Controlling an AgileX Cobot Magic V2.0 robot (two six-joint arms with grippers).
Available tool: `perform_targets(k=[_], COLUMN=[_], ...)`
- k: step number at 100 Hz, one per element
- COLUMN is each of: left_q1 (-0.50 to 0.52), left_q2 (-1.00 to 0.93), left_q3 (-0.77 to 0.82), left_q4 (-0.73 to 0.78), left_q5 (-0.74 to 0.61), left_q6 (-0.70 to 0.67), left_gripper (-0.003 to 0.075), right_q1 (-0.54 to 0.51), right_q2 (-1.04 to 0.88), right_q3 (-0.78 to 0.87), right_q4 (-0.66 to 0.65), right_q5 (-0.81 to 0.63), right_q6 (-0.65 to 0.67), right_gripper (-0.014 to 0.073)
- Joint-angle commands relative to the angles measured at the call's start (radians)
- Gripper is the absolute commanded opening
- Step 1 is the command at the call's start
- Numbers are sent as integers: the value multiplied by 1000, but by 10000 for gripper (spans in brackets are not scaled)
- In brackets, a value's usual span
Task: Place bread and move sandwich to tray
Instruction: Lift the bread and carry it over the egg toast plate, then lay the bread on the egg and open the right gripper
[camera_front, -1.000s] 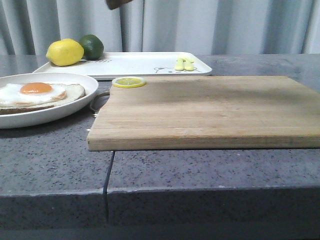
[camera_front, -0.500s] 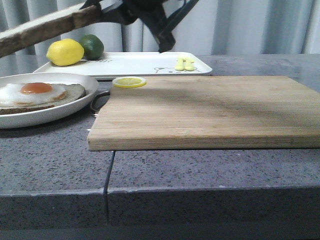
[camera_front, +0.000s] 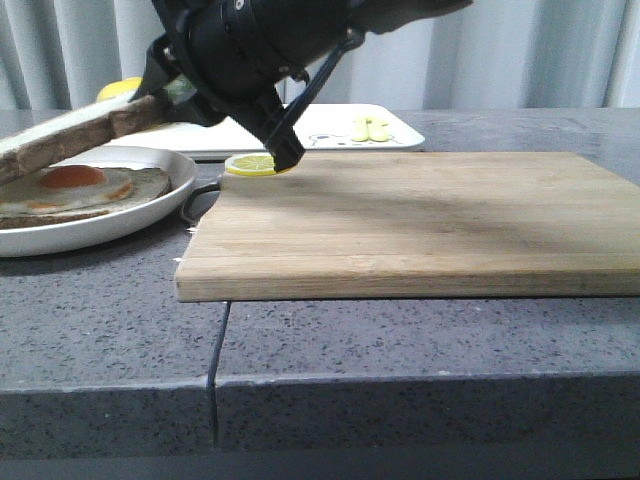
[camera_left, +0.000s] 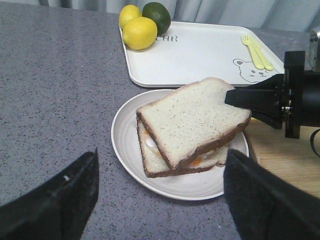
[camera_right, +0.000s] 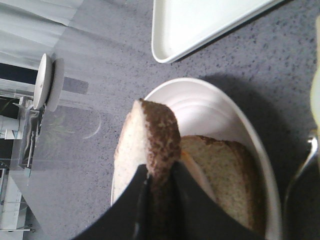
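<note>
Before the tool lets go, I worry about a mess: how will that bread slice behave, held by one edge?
The bread is pinched at one edge by the right tool yet spans the plate without drooping, so it is probably fairly stiff and light. Its soft crumb may dent or tear under a harder squeeze.

- Matte black right gripper, bulky housing, slim tapering black fingers.
- Thin black cable beside housing.
- Left gripper's fingers broad, dark, blurred.

bread over sandwich | tray behind | board right
</note>
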Motion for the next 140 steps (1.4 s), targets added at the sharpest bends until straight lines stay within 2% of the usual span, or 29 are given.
perform_targets(k=[1, 20, 28, 54, 68, 115, 140], left_q1=[0, 0, 0, 0, 0, 0, 0], left_q2=[15, 15, 15, 15, 15, 15, 15], left_q3=[-34, -34, -34, -34, -34, -34, -34], left_q4=[-25, -25, -25, -25, -25, -25, -25], left_q5=[-72, -72, -72, -72, -72, -72, -72], left_q6=[2, 2, 2, 2, 2, 2, 2], left_gripper=[492, 492, 492, 492, 492, 492, 492], right_q1=[-1, 0, 0, 0, 0, -8, -94], right_q2=[-48, -45, -45, -45, -45, -66, -189], right_q3=[-34, -34, -33, -32, -32, -32, -32], right_q4=[67, 67, 67, 67, 67, 66, -18], right_q5=[18, 12, 12, 14, 14, -10, 30], right_q6=[-2, -3, -3, -3, -3, -3, -41], right_gripper=[-107, -101, -64, 219, 321, 337, 337])
